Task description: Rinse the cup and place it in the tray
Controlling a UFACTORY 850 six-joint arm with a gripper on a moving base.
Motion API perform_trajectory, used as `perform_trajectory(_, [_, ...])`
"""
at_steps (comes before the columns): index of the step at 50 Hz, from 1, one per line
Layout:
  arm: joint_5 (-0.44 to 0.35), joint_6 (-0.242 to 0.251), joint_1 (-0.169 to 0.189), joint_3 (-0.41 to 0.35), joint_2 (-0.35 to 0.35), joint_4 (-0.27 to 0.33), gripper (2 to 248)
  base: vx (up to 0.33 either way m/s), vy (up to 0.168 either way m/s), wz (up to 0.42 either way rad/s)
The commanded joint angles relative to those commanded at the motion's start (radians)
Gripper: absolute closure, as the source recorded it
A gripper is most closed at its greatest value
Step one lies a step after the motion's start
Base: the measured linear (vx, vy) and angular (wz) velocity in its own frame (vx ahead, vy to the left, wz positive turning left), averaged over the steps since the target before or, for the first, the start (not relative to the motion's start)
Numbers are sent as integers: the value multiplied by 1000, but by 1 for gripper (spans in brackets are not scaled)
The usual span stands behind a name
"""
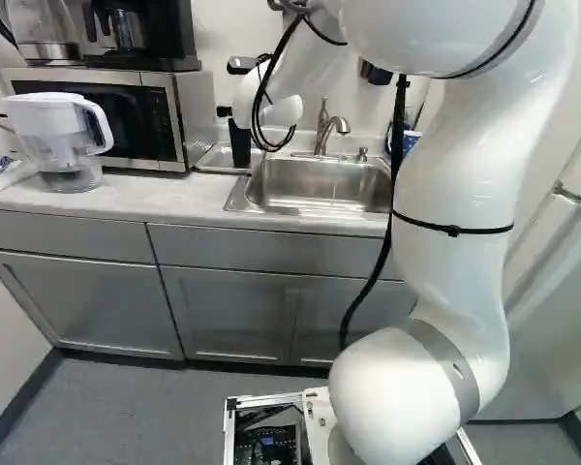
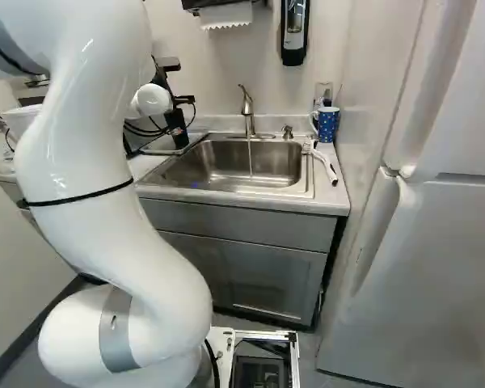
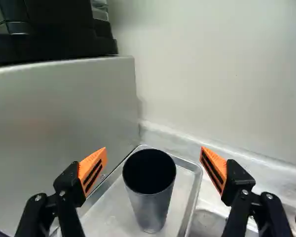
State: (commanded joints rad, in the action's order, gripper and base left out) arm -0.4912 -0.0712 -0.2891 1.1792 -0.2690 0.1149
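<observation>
Beside the microwave, my black gripper [image 2: 183, 100] shows small and partly hidden in the right base view. In the wrist view the gripper [image 3: 154, 165] stands open, its orange pads wide apart. A dark-mouthed, grey-sided cup [image 3: 150, 190] stands upright ahead of the fingers, between their lines, with neither pad touching it. It rests on the metal tray [image 3: 186, 200]. The tray [image 1: 213, 167] lies on the counter between microwave and sink. A thin stream of water falls from the faucet [image 2: 248, 109] into the sink [image 2: 226, 166].
The microwave [image 1: 179, 107] stands close beside the tray, with a coffee machine [image 1: 140, 34] on top. A white pitcher [image 1: 63, 131] is further left. Right of the sink are a white brush [image 2: 323, 162] and a blue dotted mug [image 2: 328, 124]; the refrigerator [image 2: 420, 267] stands beyond.
</observation>
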Motion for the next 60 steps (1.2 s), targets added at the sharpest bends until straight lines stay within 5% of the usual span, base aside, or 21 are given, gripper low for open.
perform_trajectory(22, [42,0,13,12,30,0,3,0,0,0])
perform_trajectory(60, [96,0,90,35,82,0,3,0,0,0])
